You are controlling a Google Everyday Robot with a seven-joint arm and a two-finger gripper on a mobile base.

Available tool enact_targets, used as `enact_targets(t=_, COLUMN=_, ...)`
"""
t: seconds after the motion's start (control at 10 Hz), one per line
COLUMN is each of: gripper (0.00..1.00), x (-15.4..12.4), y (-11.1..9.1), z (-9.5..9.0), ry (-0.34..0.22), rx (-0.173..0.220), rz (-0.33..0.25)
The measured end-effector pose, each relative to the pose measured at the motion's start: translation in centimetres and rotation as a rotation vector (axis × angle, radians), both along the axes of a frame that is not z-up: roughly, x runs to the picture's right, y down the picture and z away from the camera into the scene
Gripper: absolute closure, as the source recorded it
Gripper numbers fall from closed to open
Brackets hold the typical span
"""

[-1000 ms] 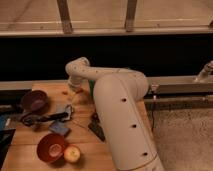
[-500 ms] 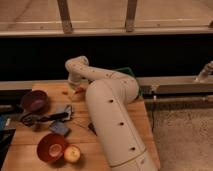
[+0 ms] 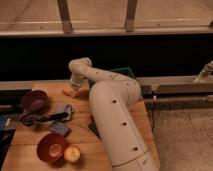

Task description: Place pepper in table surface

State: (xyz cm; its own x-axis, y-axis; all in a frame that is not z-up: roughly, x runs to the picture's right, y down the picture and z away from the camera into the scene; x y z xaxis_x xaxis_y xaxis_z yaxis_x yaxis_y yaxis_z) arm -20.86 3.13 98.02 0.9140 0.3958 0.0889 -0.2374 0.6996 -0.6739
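Farthest left, dark purple bowl (image 3: 35,100): on the table surface (image 3: 86,146), towards its far edge
Black tangled item (image 3: 42,119): lying just in front of that bowl; what it is cannot be told
Red bowl (image 3: 50,146): near the front edge
Blue-grey pad (image 3: 60,128): flat on the wood, just right of the black item
Pepper (image 3: 66,93): small, orange-red, low at the far edge of the table, right against the gripper
Apple (image 3: 71,153): touching the red bowl's right side
Gripper (image 3: 75,90): down at the far edge, at the pepper; whether it grips it cannot be told
Arm (image 3: 115,120): white and bulky, bending from front right across the table
Green tray (image 3: 123,73): behind the arm, mostly hidden
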Motion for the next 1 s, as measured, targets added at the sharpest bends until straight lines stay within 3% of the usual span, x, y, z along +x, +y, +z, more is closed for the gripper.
enact_targets(t=0.2, gripper=0.99, x=0.9, y=0.6, z=-0.9, ry=0.007, rx=-0.003, rz=0.017)
enact_targets(t=0.6, gripper=1.00, x=1.8, y=0.3, z=-3.7, ry=0.008, rx=0.020, rz=0.071)
enact_targets(t=1.0, gripper=1.00, x=3.2, y=-3.4, z=-8.5, ry=0.001, rx=0.108, rz=0.152)
